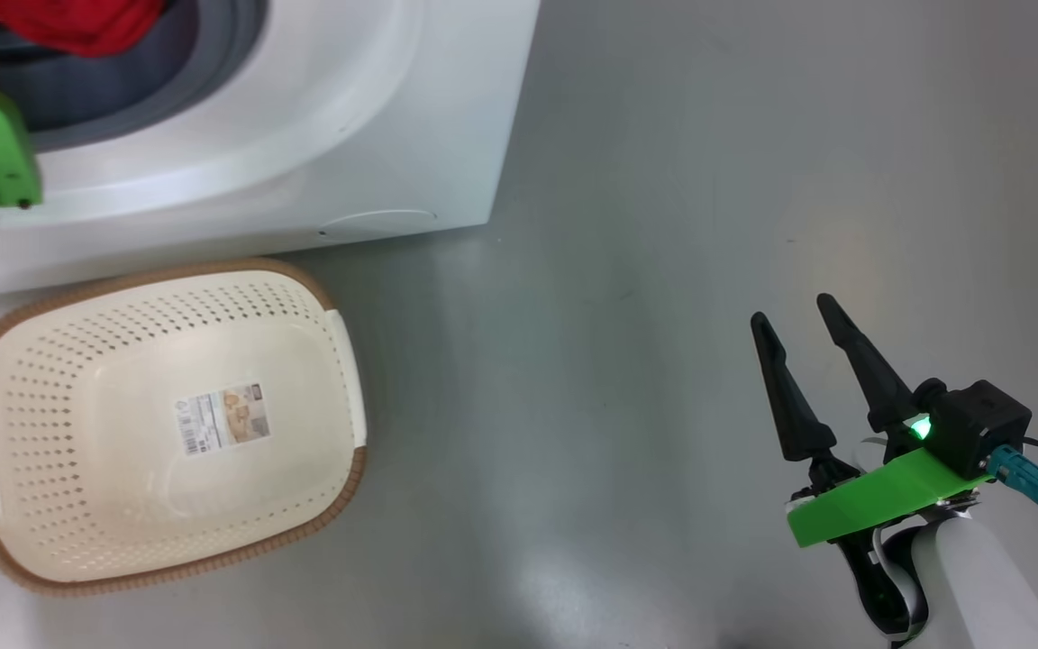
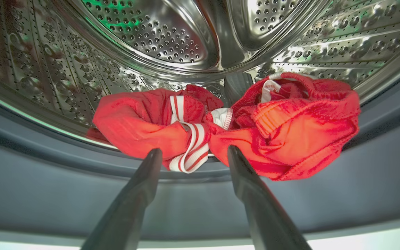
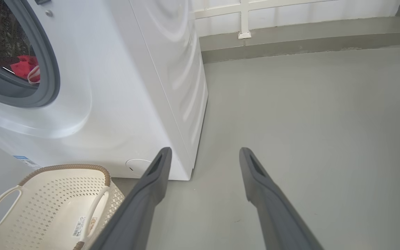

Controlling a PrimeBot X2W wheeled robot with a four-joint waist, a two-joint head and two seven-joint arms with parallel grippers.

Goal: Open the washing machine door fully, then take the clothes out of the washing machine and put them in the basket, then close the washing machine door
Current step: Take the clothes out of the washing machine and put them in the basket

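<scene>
The white washing machine (image 1: 303,135) fills the upper left of the head view, its mouth uncovered; its door is out of view. Red clothes (image 2: 227,128) with white stripes lie heaped at the front lip of the steel drum, also seen as clothes (image 1: 77,22) and clothes (image 3: 26,67). My left gripper (image 2: 193,152) is open at the drum mouth, its fingertips just short of the heap, nothing between them. The cream basket (image 1: 5,406) stands on the floor in front of the machine with nothing in it but its paper label. My right gripper (image 1: 794,320) hangs open over bare floor at the right.
Grey floor (image 1: 663,270) spreads to the right of the machine and basket. A grey rubber ring (image 2: 47,180) runs below the clothes. In the right wrist view a white wall with a low grey ledge (image 3: 307,34) closes the far side.
</scene>
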